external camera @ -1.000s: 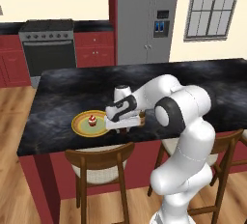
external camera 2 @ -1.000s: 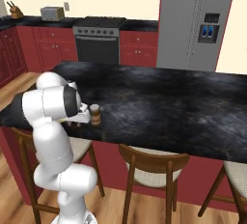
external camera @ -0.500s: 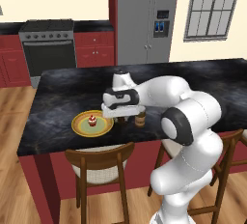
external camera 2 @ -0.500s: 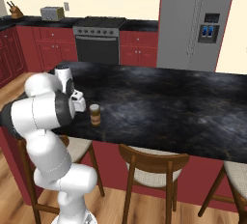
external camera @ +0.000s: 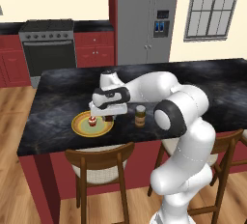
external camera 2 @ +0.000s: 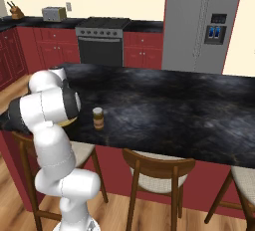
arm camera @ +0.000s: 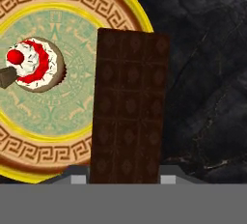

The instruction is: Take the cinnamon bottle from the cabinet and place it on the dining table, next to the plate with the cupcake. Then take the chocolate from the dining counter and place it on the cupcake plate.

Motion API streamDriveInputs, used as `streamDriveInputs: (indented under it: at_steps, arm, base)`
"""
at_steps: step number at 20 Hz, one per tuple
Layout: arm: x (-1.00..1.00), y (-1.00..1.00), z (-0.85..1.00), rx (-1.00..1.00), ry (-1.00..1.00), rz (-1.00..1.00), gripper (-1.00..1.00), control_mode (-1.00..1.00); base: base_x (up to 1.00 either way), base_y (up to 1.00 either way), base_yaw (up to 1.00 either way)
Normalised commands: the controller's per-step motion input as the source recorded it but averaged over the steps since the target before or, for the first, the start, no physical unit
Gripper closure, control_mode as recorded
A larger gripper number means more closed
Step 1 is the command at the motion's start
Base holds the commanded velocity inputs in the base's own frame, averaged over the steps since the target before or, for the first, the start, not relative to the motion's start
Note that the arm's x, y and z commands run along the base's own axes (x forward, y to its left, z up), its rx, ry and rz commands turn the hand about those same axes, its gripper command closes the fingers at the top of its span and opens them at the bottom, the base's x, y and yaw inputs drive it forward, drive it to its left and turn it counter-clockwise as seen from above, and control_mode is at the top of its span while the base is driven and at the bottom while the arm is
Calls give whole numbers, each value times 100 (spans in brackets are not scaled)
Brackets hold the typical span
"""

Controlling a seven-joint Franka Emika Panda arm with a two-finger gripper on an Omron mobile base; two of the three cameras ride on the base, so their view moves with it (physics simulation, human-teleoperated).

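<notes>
One chocolate bar [arm camera: 129, 107] clamped in the gripper [external camera: 107, 117] above the plate's [external camera: 82, 128] 3 o'clock edge, cupcake [arm camera: 34, 64] near centre, cinnamon bottle [external camera: 140, 116] just beside the plate on the dining table [external camera: 58, 92] (no legible writing anywhere).

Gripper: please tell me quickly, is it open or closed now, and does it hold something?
Gripper: closed on the chocolate, holding it over the right edge of the plate, beside the cupcake.
</notes>
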Motion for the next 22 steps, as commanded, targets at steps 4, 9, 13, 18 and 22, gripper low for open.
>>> streamDriveInputs:
  at_steps: [4,9,13,18,22]
  arm:
    - [22,3,-21,0,1,0,-100,-100]
    - [14,2,-25,0,0,0,-100,-100]
    - [8,7,-4,0,-2,0,-100,-100]
    - [-24,-11,24,1,-7,0,-100,-100]
    - [-29,-20,24,0,-6,0,-100,-100]
  base:
    - [0,0,0]
    - [0,0,0]
    - [0,0,0]
    - [0,0,0]
    - [0,0,0]
